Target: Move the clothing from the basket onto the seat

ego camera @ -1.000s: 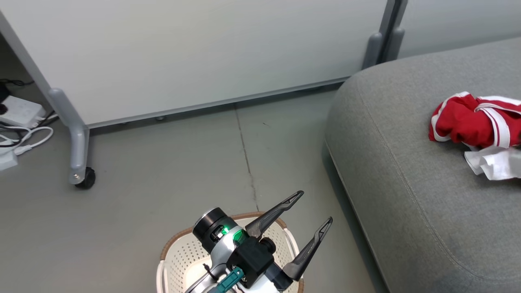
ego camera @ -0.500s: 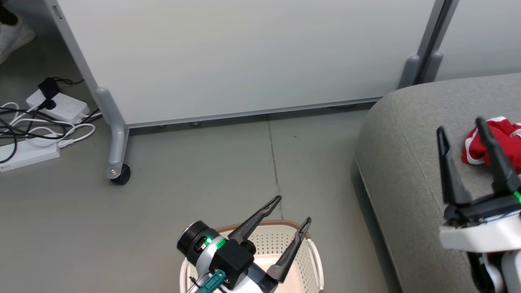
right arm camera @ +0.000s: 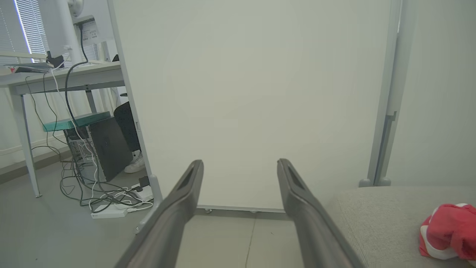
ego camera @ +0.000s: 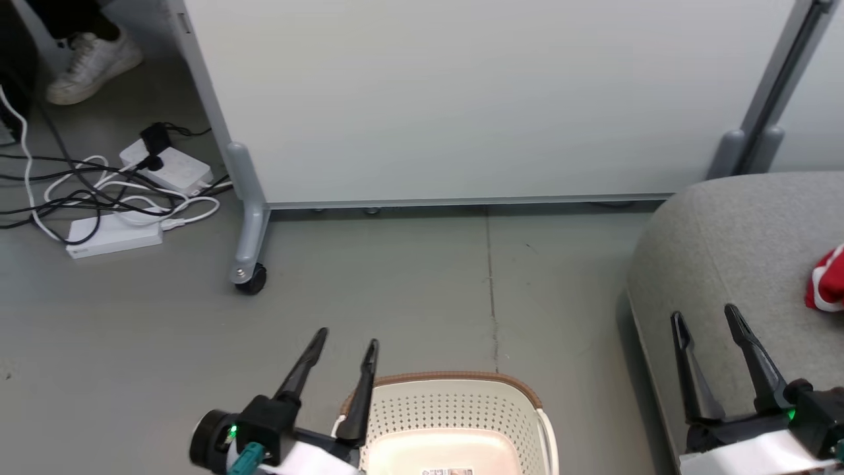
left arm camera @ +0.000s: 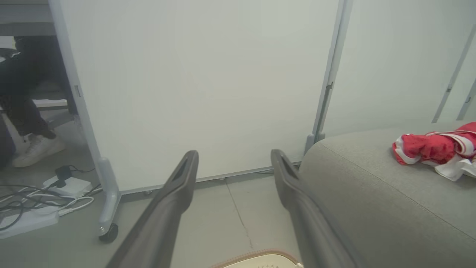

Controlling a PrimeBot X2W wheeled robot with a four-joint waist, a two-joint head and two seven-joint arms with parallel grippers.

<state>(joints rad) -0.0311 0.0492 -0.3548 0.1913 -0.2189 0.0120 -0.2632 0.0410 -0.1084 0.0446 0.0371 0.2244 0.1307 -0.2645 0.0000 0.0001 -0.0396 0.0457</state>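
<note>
1. Far left, well apart from the work: a person's shoe (ego camera: 92,59) and a tangle of cables with power strips (ego camera: 115,234) on the floor, beside the wheeled partition (ego camera: 461,99). Nothing to handle there.
2. Left gripper (ego camera: 347,339): fingers parted, nothing between them, just beside the left end of the basket rim, pointing toward the partition.
3. Basket (ego camera: 448,378): low in the head view, between the two grippers. Pale bottom and label bare in the visible part, near half cut off by the frame edge. Probably emptied, but cannot tell for the hidden half.
4. Right gripper (ego camera: 703,313): fingers spread wide, empty, over the near left edge of the seat.
5. Seat (ego camera: 725,237): right of the basket, broad and padded, with plenty of bare fabric for setting things down.
6. Clothing (ego camera: 827,287): crumpled in a red heap with white trim on top of the seat, right of the right gripper and apart from it.
   - Likely soft, light and limp, not fragile; bound to drape and trail once lifted.
   - Likely slick sports fabric, so prone to sliding out of a shallow pinch.
   - Best taken at a bunched fold or the thicker striped trim near the top of the heap, with a deep bite and a full close, then lifted high enough to clear any rim.
</note>
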